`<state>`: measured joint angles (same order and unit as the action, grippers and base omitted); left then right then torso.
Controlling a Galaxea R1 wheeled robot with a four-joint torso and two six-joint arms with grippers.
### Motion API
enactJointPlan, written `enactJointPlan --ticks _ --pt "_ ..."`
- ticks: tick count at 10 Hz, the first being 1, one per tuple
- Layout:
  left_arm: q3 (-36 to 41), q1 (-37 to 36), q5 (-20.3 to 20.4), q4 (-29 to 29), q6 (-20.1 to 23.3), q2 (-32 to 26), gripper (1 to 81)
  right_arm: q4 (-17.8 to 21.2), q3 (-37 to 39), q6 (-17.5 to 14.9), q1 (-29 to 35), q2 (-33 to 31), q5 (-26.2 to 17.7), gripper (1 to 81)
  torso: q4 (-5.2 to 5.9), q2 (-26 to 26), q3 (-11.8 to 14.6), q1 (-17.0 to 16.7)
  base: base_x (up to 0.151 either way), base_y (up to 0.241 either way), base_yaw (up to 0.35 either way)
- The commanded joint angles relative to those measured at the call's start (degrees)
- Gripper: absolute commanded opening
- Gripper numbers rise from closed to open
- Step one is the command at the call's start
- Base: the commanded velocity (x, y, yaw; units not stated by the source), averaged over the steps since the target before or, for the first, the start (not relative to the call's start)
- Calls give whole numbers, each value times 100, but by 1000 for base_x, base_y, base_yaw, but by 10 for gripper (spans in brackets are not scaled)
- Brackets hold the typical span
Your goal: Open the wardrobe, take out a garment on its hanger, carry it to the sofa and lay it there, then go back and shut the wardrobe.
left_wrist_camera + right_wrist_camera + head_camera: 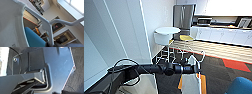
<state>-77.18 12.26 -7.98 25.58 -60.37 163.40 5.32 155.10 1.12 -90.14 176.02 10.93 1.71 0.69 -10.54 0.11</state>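
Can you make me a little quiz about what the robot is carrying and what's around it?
1. True or false: the thin white short-sleeved shirt hangs below the robot's left gripper.
2. What colour is the upholstered sofa at the lower right corner of the head view?
A. red
B. bright blue
C. green
3. Fill in: the shirt hangs on a thin white ____ with a curved hook.

Key:
1. True. The shirt hangs from the end of the left arm.
2. B. The sofa is bright blue.
3. Hanger. The left wrist view shows it close up.
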Motion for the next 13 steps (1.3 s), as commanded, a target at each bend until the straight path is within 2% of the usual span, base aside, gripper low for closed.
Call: enactJointPlan --ticks 1,8,13 --pt "247 -984 271 185 43 53 10 13 -42 2 96 23 -320 811 0 0 0 0 0 0 -279" --pt "221 -835 95 316 43 360 10 13 -42 2 114 32 -276 811 0 0 0 -2 0 0 -280" --pt "273 -721 43 396 51 334 10 -4 -42 2 123 32 -276 811 0 0 0 0 0 0 -280"
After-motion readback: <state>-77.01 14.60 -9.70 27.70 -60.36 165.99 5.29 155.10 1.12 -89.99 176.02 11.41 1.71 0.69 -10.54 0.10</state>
